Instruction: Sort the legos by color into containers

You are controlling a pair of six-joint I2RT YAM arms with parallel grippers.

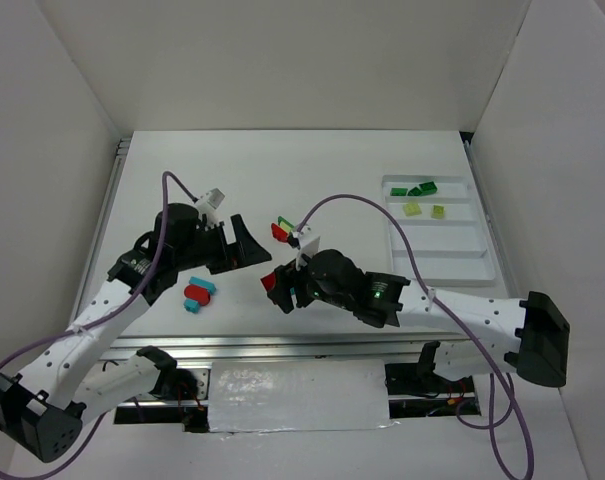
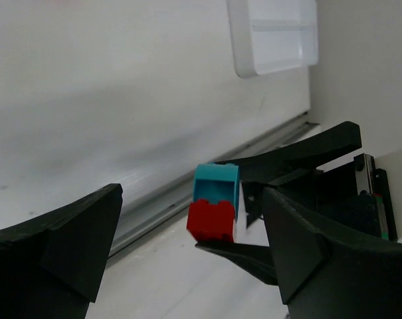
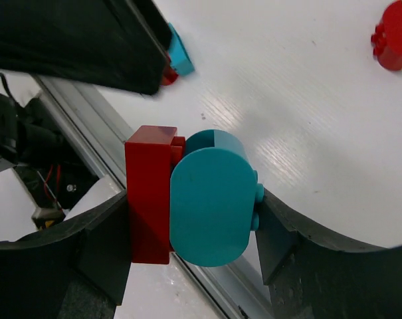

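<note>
From above, the right claw [image 1: 280, 289] was clamped on a red-and-cyan pair [image 1: 270, 282] of joined bricks. The left claw [image 1: 250, 243] gaped wide and empty just beyond it. The tray [image 1: 452, 268] lay well apart from the right claw, back past its wrist. Its farthest compartment held dark green bricks [image 1: 414, 189] and the next held two yellow-green bricks [image 1: 412, 209]; the other two looked bare. I judged the sorting under half done. Left to sort were the held pair, a mixed cluster [image 1: 282, 228] of red, green and yellow just beyond the right claw, and loose red and cyan bricks [image 1: 199, 293] behind the left claw, beside its arm.

In the left wrist view, that claw's spread fingers [image 2: 74, 246] framed the held pair straight ahead, cyan above red, with the tray's corner far beyond.

In the right wrist view, the pair filled the gap between the jaws, red against one side and cyan against the other. Being two colours, it probably needed pulling apart first. The left claw's dark finger loomed close ahead, so a knock between the two claws seemed the main hazard.
</note>
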